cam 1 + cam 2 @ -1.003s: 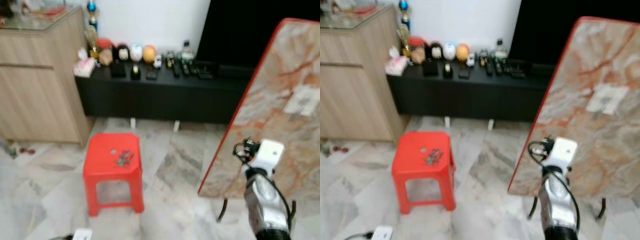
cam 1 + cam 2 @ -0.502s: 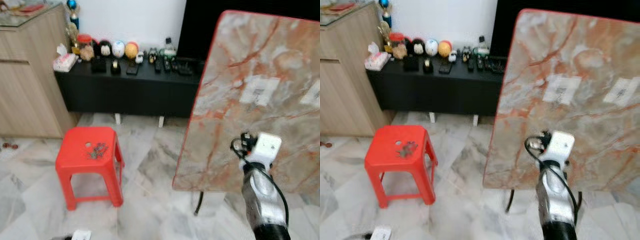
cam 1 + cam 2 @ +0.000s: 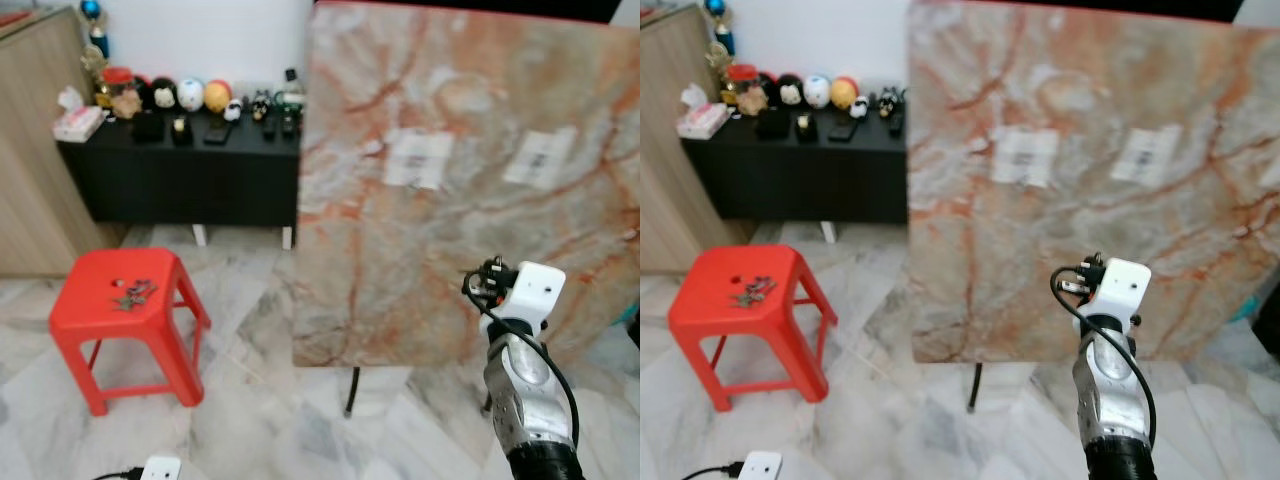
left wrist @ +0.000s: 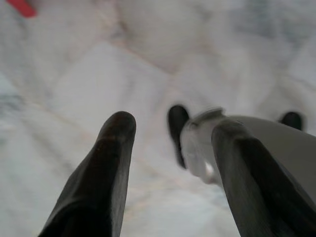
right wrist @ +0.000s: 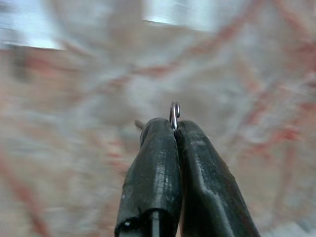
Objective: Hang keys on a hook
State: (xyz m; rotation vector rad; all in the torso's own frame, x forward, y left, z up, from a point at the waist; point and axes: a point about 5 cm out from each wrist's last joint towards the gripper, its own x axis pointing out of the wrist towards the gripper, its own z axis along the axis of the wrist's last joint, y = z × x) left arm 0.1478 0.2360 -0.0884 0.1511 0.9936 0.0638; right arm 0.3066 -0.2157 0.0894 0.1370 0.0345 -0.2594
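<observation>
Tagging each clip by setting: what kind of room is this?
Probably a home living room: a low black cabinet lined with figurines against the wall, a marble-tiled floor, a red plastic stool and a folding table tipped on its side.

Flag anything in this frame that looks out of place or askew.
A marble-patterned tabletop stands tipped up on edge in the middle of the room, paper labels showing, rather than lying flat. A bunch of keys lies loose on the red plastic stool. The right gripper is shut on a metal key ring.
</observation>
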